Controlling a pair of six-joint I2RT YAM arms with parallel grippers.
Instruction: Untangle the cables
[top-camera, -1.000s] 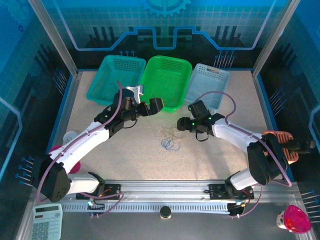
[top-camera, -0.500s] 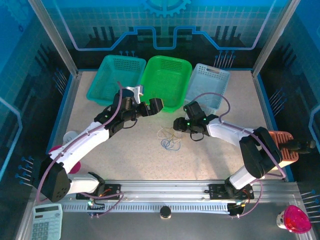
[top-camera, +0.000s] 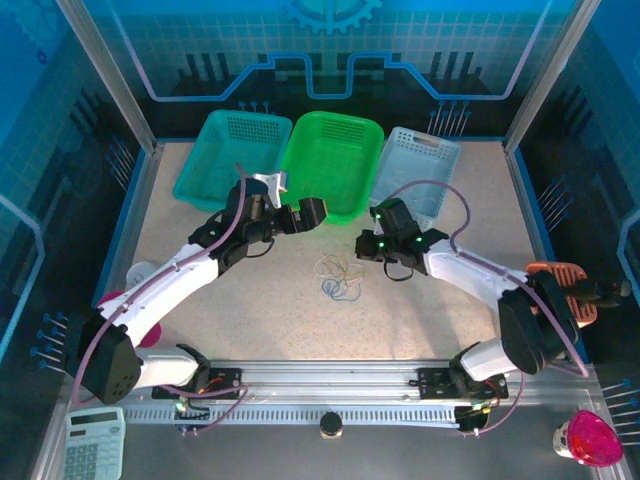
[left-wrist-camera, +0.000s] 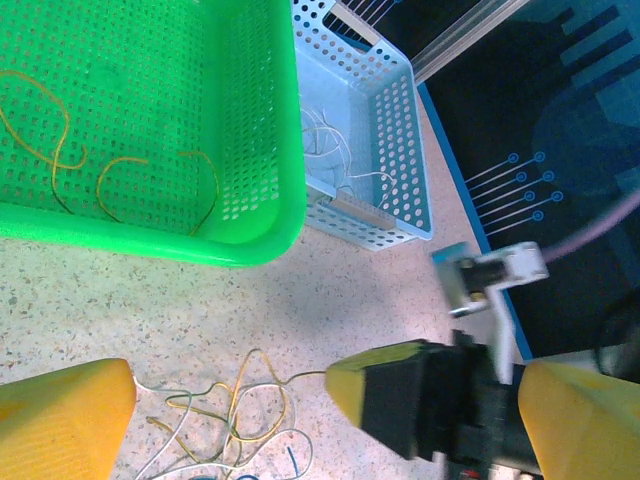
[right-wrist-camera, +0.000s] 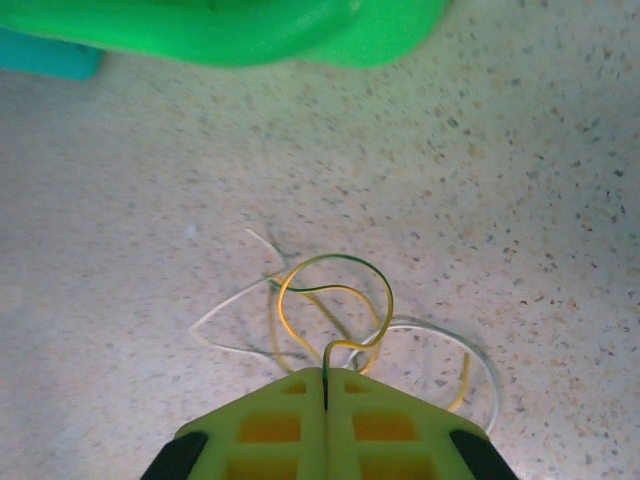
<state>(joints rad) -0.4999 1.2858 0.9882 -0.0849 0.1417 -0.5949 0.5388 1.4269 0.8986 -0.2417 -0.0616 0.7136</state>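
- My right jaws are clenched on one yellow cable (right-wrist-camera: 340, 258). The strand enters the seam between the tips at their very edge. With so thin a cord held so near the edge, I judge it may slide out once I pull.
- That cable curls into a loop at 12 o'clock of the tips. There it crosses a white cable (right-wrist-camera: 440, 335) and other yellow strands. If I lift fast, the loop could draw tight around the white one and make a knot instead of coming free.
- The clump (top-camera: 338, 278) lies near the middle of the counter (top-camera: 280, 325), at about 7 o'clock of the right jaws in the top view. Nothing pins it down, so a pull may carry the whole tangle up with the one strand.
- My left jaws are released, spread wide with nothing between them. They hover at about 11 o'clock of the clump, close to the front rim of the green basket (top-camera: 335, 116).
- If I bring them in to hold the clump, the two arms will work very near each other, and they could knock together or sweep the cords aside.
- The green basket, at 12 o'clock of the clump, holds loose yellow cords (left-wrist-camera: 50, 140). The pale blue basket (left-wrist-camera: 400, 130), at its 3 o'clock, holds white cords (left-wrist-camera: 325, 140). A dragged tangle dropped there would mix the colours.
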